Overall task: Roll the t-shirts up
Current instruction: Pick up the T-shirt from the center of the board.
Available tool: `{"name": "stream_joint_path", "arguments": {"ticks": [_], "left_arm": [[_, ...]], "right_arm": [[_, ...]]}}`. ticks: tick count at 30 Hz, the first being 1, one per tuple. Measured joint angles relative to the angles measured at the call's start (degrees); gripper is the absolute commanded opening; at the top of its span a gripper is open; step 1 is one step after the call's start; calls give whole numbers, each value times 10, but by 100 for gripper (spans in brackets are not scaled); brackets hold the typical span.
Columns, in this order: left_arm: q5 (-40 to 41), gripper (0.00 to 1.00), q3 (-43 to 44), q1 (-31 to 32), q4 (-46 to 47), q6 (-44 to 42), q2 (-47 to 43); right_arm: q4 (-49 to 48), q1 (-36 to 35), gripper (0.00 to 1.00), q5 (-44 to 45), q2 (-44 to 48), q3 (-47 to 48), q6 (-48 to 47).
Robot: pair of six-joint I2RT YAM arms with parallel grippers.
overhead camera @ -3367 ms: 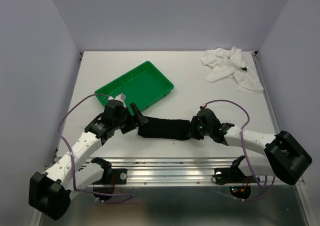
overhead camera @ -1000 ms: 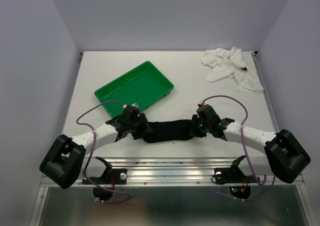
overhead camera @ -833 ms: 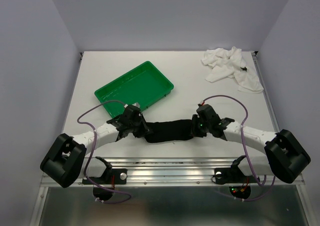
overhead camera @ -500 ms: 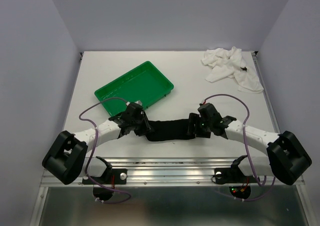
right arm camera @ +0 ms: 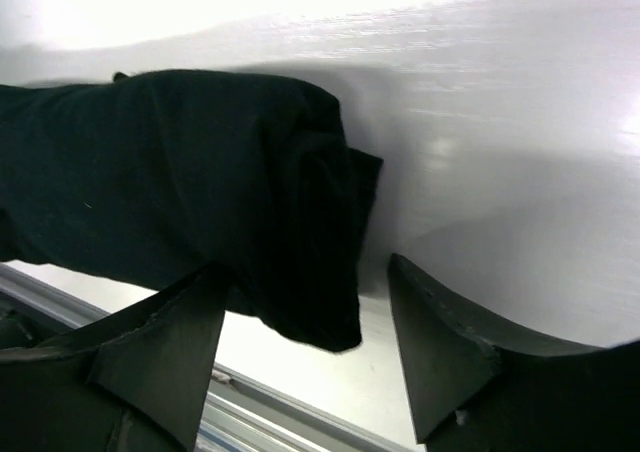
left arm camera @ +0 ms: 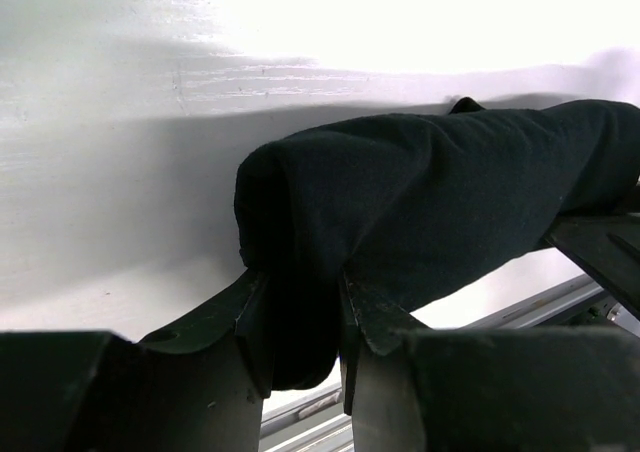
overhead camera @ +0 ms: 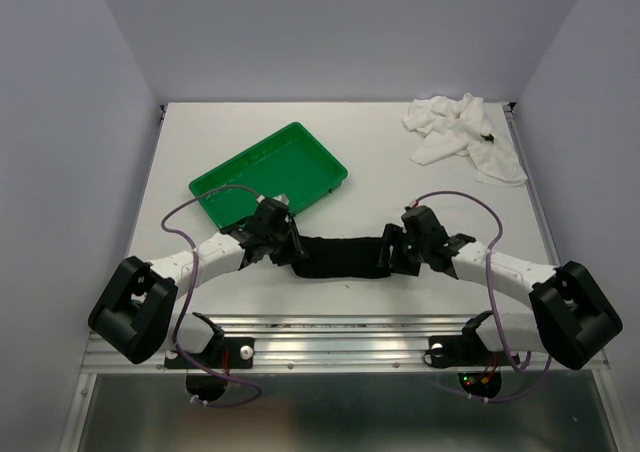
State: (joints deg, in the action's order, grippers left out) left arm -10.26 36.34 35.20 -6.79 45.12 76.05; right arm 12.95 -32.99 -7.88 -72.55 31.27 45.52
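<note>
Left claw (left arm camera: 300, 290) now on black t-shirt (left arm camera: 440, 202)

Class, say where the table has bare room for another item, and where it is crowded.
Free: table between green tray and white t-shirt; its far-left corner. Crowded: near middle, left gripper and right gripper at the ends of the black t-shirt.

Rolled black t-shirt (overhead camera: 338, 258) between left claw (overhead camera: 293, 252) and right claw (overhead camera: 386, 257); white t-shirt (overhead camera: 463, 132) crumpled, far right corner

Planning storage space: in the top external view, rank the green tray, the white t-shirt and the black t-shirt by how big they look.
1. green tray
2. white t-shirt, crumpled
3. black t-shirt, rolled up
</note>
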Motion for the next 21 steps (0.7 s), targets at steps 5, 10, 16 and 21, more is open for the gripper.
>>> {"name": "stream_joint_path", "arguments": {"ticks": [5,10,16,21], "left_arm": [[0,0,3,0,-2,-9,1],[7,0,4,-2,-5,-14,1],[15,0,26,-3,-31,-14,-10],[49,0,70,-3,-73,-17,-62]], "right_arm": [[-53,0,20,-12,-28,-9,21],[-76,3,1,-30,-44,-3,29],[-14,3,1,-16,-39,45,12],[47,3,1,7,-20,128,-17]]}}
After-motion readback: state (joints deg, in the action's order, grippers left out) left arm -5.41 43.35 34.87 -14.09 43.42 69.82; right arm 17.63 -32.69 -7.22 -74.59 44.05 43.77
